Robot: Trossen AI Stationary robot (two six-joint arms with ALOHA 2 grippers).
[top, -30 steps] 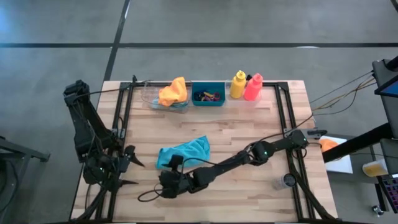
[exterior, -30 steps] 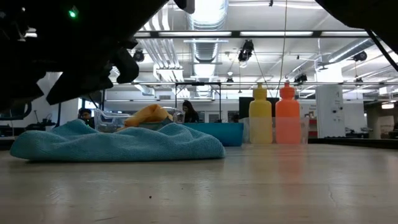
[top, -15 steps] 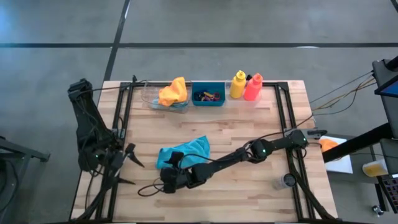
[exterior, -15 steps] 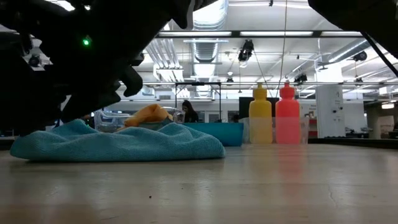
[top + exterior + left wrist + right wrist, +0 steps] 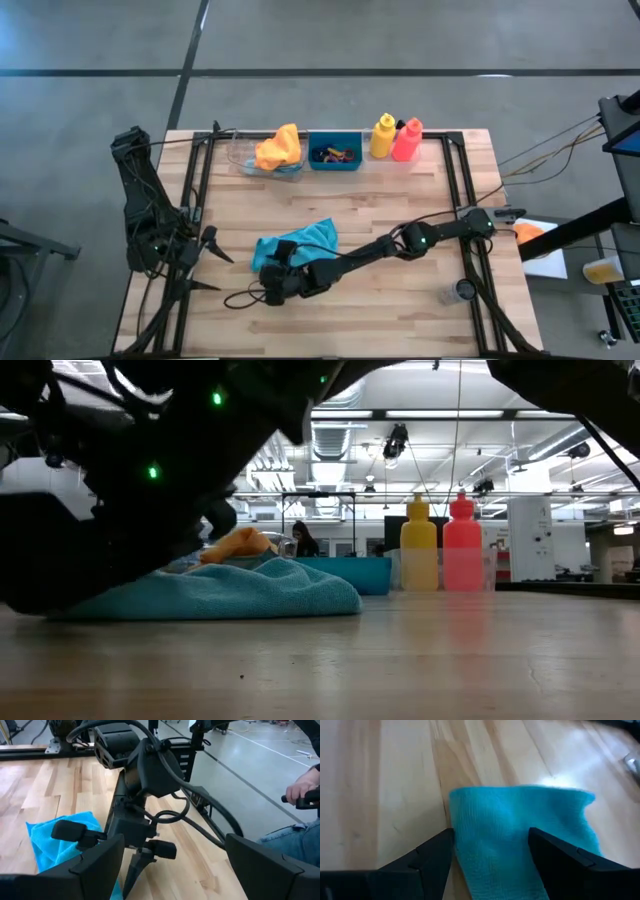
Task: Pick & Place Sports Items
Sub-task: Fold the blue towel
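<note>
Your right gripper [image 5: 487, 865] has its jaws spread wide, the teal cloth [image 5: 520, 832] lying between them on the worktop [image 5: 385, 780] (nothing gripped). Your left gripper [image 5: 205, 262] waits well apart from the cloth, jaws also parted and empty.

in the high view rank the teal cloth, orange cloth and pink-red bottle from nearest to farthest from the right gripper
1. teal cloth: mid-table, right at the right gripper, whose jaws are open.
2. orange cloth: back edge, in the clear tray.
3. pink-red bottle: back edge, toward the right.
</note>
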